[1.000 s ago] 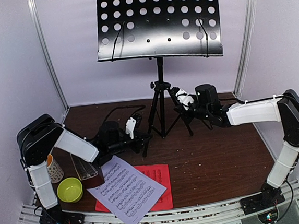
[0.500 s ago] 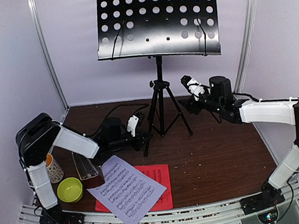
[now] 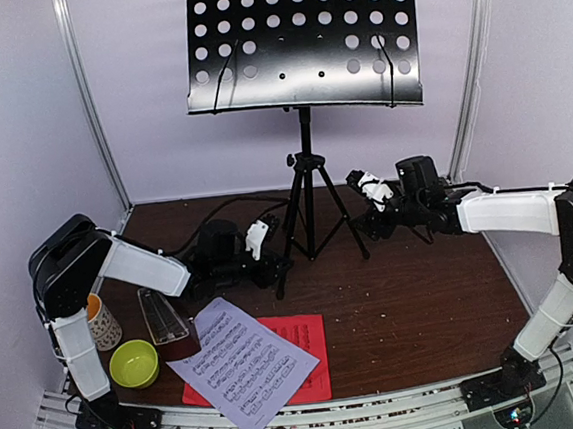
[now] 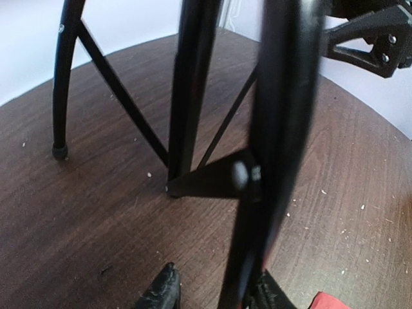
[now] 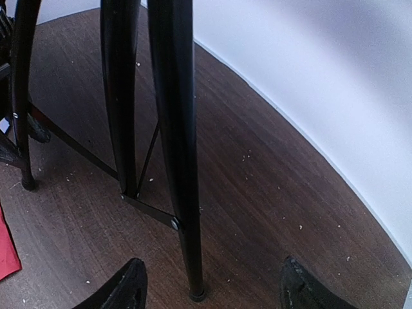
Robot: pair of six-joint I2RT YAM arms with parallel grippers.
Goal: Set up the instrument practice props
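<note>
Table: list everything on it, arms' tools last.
black tripod music stand with perforated metal desk: one, black, back centre.
white printed music sheet: one, white, front, partly over the red mat.
red ridged mat: one, red, front, beneath the white.
dark-red pyramid metronome with clear cover: one, dark red, front left.
patterned mug with orange inside: one, far left.
small lime-green bowl: one, green, front left corner.
left tool: one, black, open around stand's left leg.
right tool: one, black, open around stand's right leg.

The right gripper (image 5: 212,284) is open around the music stand's right leg. The left gripper (image 4: 215,293) loosens too.
</note>
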